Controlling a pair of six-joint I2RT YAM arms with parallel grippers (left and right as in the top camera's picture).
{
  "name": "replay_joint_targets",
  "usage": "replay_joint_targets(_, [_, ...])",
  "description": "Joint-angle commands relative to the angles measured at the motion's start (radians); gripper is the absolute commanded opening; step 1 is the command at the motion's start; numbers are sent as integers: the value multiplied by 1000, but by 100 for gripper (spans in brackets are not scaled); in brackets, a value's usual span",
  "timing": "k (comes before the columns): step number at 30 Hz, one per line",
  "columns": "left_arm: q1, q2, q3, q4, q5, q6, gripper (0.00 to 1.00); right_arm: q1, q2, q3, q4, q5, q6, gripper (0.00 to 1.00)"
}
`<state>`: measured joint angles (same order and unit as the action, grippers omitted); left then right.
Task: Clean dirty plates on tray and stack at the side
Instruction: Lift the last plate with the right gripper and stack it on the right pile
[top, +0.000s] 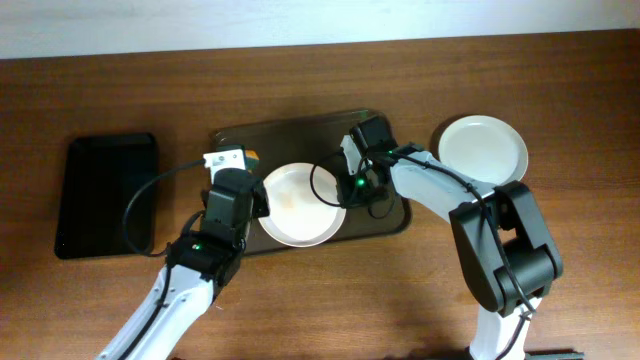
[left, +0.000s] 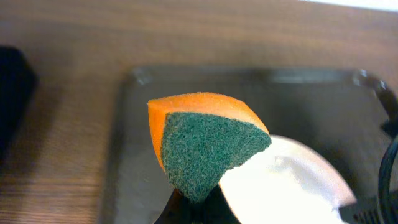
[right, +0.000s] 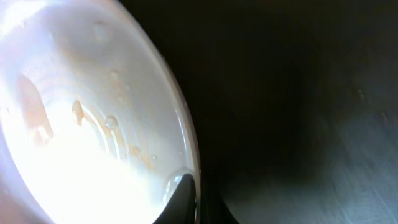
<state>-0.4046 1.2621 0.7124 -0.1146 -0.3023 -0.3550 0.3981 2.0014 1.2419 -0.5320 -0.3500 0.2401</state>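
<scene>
A white plate (top: 297, 203) with orange smears lies on the dark brown tray (top: 300, 135). My right gripper (top: 352, 187) is shut on this plate's right rim; in the right wrist view the fingers (right: 198, 198) pinch the rim of the smeared plate (right: 74, 130). My left gripper (top: 243, 170) is shut on an orange and green sponge (left: 202, 142), held well above the tray at the plate's left edge (left: 289, 186). A second white plate (top: 483, 149) sits on the table right of the tray. The pale green plate is not in view.
A smaller glossy black tray (top: 108, 193) lies at the left of the table. A cable runs from the right wrist over the brown tray, and one from the left wrist over the table left of it. The white wall edge runs along the back.
</scene>
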Motion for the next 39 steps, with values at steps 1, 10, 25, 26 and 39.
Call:
replay_joint_targets(1, [2,185,-16,-14,108,-79,0,-6,-6,38,-150,143,2,4])
replay_joint_targets(10, [1,301,-16,0,59,-104,0,15,-369,484,-673,780,89,4])
replay_joint_targets(25, [2,301,-16,0,59,-104,0,191,-317,484,-621,1321,13,4])
replay_joint_targets(26, [2,301,-16,-5,59,-104,0,69,-317,484,-619,1068,68,4])
replay_joint_targets(39, [1,301,-16,10,63,-105,0,-842,-292,114,-275,245,80,4])
